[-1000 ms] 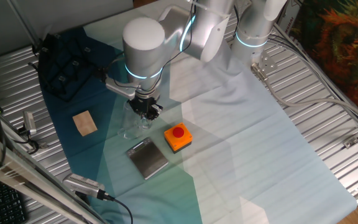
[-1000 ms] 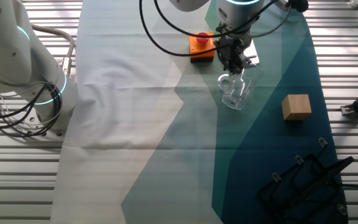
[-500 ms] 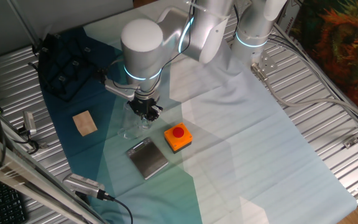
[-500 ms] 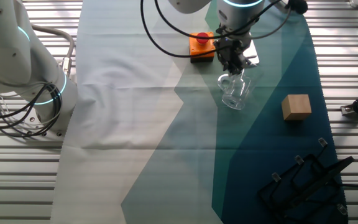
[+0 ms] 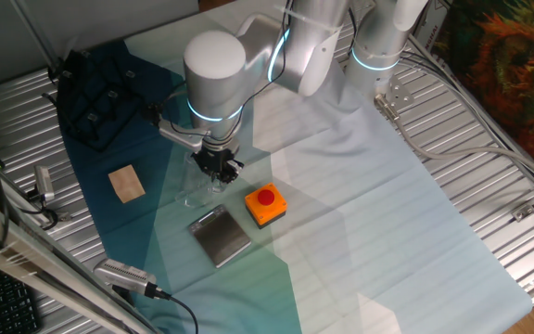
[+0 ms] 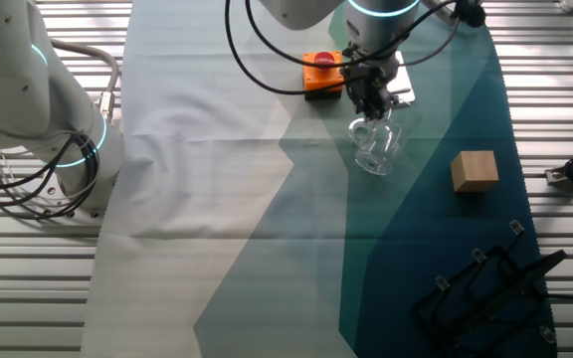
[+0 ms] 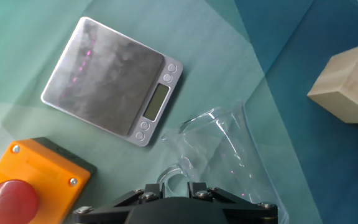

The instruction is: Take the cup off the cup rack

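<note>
Though transparent, cup (image 6: 374,147) stands below gripper (image 6: 371,107).

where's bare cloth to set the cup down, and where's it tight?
Free: the wide pale cloth left of the cup, and the strip between block and rack. Tight: around the hand, with button box and scale close by.

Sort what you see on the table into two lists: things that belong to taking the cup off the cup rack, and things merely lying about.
Belonging to the job:
the cup
the cup rack
the gripper

Lying about:
the wooden block
the orange box with red button
the grey scale
</note>
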### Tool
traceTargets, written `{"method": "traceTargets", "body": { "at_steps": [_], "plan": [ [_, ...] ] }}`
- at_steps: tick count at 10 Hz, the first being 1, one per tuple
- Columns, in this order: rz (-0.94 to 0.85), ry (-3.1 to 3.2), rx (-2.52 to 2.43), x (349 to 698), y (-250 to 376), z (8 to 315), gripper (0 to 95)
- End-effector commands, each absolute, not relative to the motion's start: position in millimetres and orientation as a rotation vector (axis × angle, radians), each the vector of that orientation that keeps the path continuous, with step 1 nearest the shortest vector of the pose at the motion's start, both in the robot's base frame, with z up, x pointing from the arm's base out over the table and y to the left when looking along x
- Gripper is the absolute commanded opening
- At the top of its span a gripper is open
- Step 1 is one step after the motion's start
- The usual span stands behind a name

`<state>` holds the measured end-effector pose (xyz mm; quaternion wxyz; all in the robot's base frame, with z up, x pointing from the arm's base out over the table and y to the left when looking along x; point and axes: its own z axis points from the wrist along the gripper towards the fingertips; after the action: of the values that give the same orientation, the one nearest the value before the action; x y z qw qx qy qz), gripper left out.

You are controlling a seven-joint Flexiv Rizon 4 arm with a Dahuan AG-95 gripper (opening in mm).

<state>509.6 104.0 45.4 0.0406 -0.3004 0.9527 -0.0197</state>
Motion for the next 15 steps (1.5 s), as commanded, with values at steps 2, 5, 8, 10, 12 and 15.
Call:
{"method": "traceTargets", "body": {
  "at_steps": [2, 5, 8, 10, 12, 15],
  "plan": [
    [-0.059, 2.92, -0.925, 508.6, 103.5, 44.5, 19.0],
    [-0.058, 2.912, -0.928, 507.7, 100.5, 38.9, 19.0],
    [-0.056, 2.907, -0.932, 507.5, 99.4, 36.7, 19.0],
    [-0.049, 2.904, -0.933, 508.8, 98.2, 33.9, 19.0],
    [-0.047, 2.9, -0.937, 509.8, 97.2, 31.1, 19.0],
    [-0.044, 2.895, -0.93, 510.9, 98.4, 27.2, 19.0]
  ]
}}
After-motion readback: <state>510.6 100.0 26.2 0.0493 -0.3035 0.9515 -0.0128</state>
